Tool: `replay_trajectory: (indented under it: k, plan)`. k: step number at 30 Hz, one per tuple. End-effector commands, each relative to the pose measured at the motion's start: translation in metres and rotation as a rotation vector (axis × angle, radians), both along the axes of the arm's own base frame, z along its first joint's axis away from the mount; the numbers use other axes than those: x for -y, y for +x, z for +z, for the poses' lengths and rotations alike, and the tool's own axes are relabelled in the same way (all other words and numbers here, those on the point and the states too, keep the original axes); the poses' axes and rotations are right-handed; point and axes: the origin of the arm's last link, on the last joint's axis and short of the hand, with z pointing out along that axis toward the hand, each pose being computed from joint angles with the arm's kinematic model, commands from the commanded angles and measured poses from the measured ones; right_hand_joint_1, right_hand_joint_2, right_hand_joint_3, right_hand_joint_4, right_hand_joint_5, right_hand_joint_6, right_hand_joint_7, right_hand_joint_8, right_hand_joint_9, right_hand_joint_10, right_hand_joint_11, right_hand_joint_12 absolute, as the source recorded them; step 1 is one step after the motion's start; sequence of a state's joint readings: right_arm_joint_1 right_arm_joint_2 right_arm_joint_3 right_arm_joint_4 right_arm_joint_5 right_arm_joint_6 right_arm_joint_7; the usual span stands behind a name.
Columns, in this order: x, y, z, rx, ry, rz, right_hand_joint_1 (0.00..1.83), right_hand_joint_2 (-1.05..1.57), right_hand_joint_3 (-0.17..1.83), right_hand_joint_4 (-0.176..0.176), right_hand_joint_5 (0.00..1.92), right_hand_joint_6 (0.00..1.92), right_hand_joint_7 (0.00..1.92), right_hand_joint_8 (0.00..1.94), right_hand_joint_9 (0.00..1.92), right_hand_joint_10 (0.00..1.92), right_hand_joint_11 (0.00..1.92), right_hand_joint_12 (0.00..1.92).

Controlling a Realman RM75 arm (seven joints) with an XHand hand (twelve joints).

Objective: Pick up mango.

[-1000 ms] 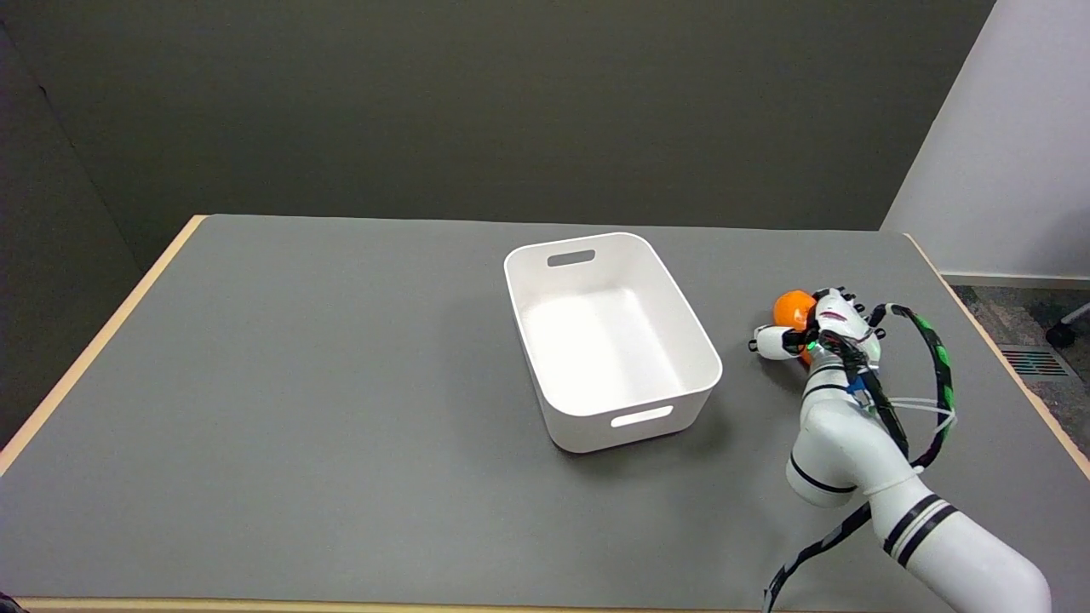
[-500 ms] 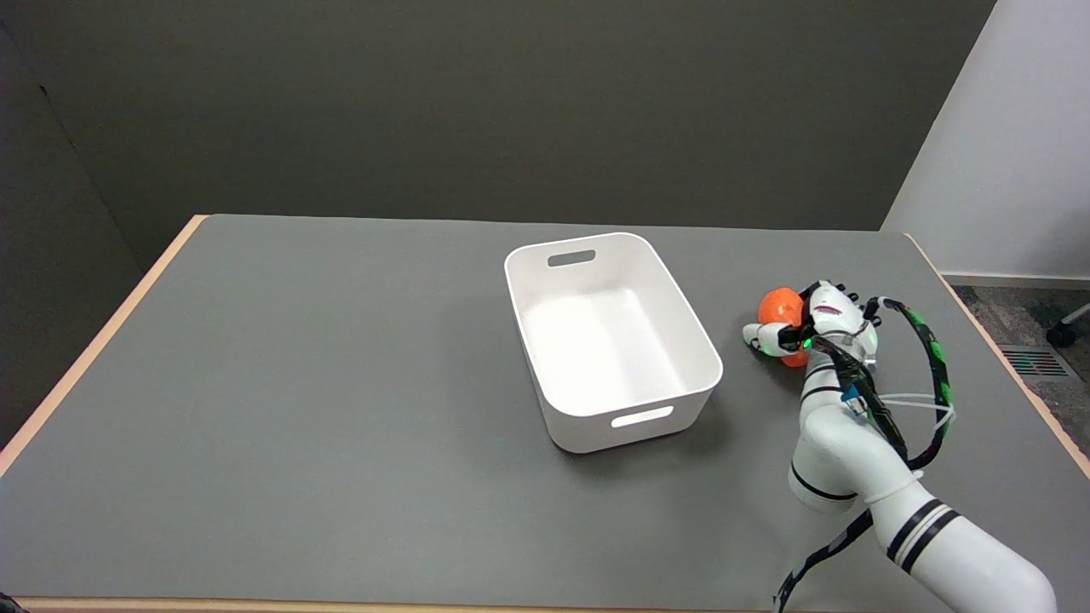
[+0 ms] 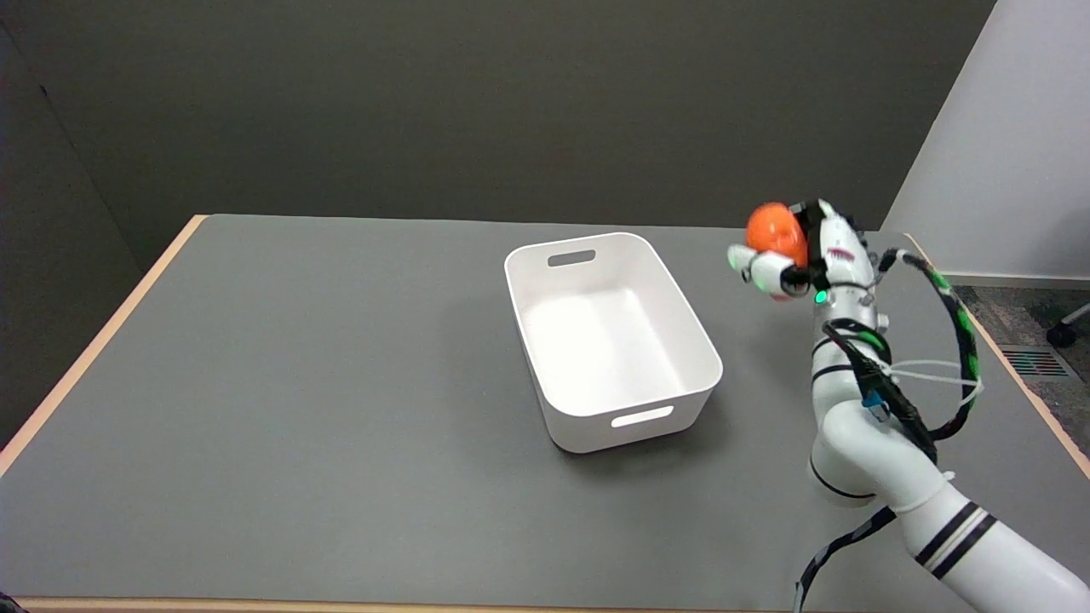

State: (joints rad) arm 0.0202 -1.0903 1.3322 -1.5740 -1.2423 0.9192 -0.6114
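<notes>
One view only, the head view. My right robot hand (image 3: 805, 255) is up in the air to the right of the bin, fingers wrapped around the round orange mango (image 3: 775, 232), thumb side curled under its lower left. The mango sits in my grip well above the counter, clear of the surface, showing at the upper left of my robot hand. I judge the pick itself is done, since nothing of the fruit touches the counter. Holding it high like this keeps it clear of the bin wall if a move across comes next; the task only says pick up, so I'd say I'm at or near the end.

Grip looks like a side wrap with the fruit bulging out past my fingers, so a slip is possible if I swing fast; can't tell how much of the far side is covered.

White rectangular plastic bin (image 3: 615, 410) with cut-out handles stands near the counter's middle, nothing visible in it, well apart from the mango. Black-and-green cable (image 3: 960, 328) loops off my wrist.

Flat grey counter (image 3: 298, 383) with a light wood edge; dark olive wall behind, white wall and patterned carpet at far right.
</notes>
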Motion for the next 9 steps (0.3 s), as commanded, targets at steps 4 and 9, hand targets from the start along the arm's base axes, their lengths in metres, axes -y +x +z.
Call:
replay_trajectory:
  k: [4, 9]
  plan:
    - [-0.024, 0.088, -0.138, 0.274, 0.720, 0.535, 1.12, 1.21, 0.36, -0.176, 0.50, 1.67, 0.59, 1.79, 0.79, 1.92, 0.33, 1.92]
    - [-0.040, 0.039, -0.170, 0.350, 0.771, 0.390, 1.12, 1.17, 0.42, -0.176, 0.52, 1.71, 0.57, 1.76, 0.82, 1.92, 0.34, 1.92]
